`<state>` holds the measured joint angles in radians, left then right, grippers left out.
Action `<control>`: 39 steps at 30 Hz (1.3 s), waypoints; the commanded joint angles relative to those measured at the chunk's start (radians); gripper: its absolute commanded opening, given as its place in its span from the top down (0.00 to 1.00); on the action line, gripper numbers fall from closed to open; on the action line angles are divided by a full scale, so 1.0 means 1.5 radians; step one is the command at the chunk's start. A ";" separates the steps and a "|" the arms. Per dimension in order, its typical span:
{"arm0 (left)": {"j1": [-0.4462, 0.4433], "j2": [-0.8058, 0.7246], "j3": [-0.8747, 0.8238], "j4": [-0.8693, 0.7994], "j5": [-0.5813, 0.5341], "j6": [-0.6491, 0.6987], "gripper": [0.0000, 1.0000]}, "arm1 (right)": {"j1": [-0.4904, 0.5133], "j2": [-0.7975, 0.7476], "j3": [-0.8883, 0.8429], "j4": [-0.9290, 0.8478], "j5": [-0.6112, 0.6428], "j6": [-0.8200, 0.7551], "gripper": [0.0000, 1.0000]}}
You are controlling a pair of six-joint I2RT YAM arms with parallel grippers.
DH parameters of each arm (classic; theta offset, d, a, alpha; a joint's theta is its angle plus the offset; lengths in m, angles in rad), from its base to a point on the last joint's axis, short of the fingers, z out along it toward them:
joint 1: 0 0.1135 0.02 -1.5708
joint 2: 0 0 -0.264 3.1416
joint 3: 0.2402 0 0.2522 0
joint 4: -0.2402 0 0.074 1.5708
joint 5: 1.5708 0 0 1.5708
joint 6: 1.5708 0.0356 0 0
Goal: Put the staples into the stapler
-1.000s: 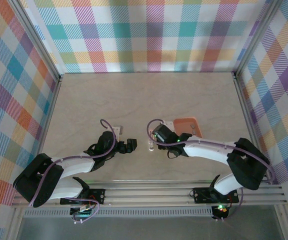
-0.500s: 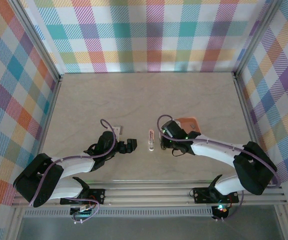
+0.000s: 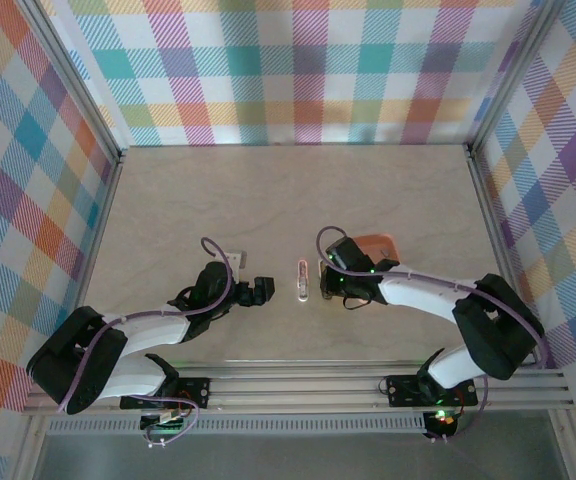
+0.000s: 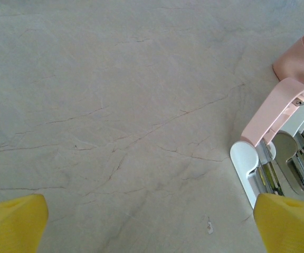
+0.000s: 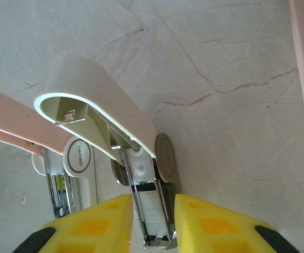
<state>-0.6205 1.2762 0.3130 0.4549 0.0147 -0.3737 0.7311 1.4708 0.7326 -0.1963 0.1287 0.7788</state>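
The staples point(image 5: 153, 224): one grey ridged strip, lying between the part-open yellow fingers point(image 5: 94, 224) of the right end effector point(image 5: 153, 203), which is not clamped on it. The strip's far end reaches the small white block at the foot of the spring, under the raised pale lid point(image 5: 96, 103) of the stapler point(image 5: 81, 158). I cannot tell whether the strip is seated in the channel or sits just above it.

Stapler: lies opened out on the tabletop point(image 4: 115, 105), between the two end effectors. A separate pink-and-white stapler lies beside it, and a second chrome rail runs alongside the strip.

Left end effector point(image 4: 152, 224): fingers spread wide apart with only tabletop between them. It hovers just beside the stapler, not touching it.

Farther back: a salmon-orange tray point(image 3: 380, 243) sits just behind the right wrist, its near part covered by the arm. The tray's contents cannot be made out. The tabletop runs on to the checked back wall point(image 3: 308, 70).
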 commanded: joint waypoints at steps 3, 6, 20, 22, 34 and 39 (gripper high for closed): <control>-0.008 -0.007 0.010 -0.008 -0.006 0.013 0.00 | -0.009 0.019 0.000 0.020 -0.015 0.011 0.74; -0.008 -0.011 0.009 -0.011 -0.009 0.014 0.00 | -0.012 0.027 0.001 0.023 -0.016 0.011 0.75; -0.008 -0.018 0.005 -0.014 -0.010 0.015 0.00 | -0.015 0.039 -0.011 0.035 -0.029 0.015 0.77; -0.008 -0.017 0.005 -0.014 -0.010 0.016 0.00 | -0.015 0.039 -0.013 0.034 -0.031 0.016 0.77; -0.007 -0.006 0.003 0.000 -0.009 0.014 0.00 | -0.015 0.040 -0.022 0.022 -0.036 0.021 0.77; -0.007 -0.005 0.011 -0.004 -0.005 0.014 0.00 | -0.015 0.041 -0.029 0.024 -0.039 0.020 0.77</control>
<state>-0.6212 1.2667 0.3130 0.4469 0.0074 -0.3698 0.7124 1.5200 0.7147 -0.1421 0.0841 0.8009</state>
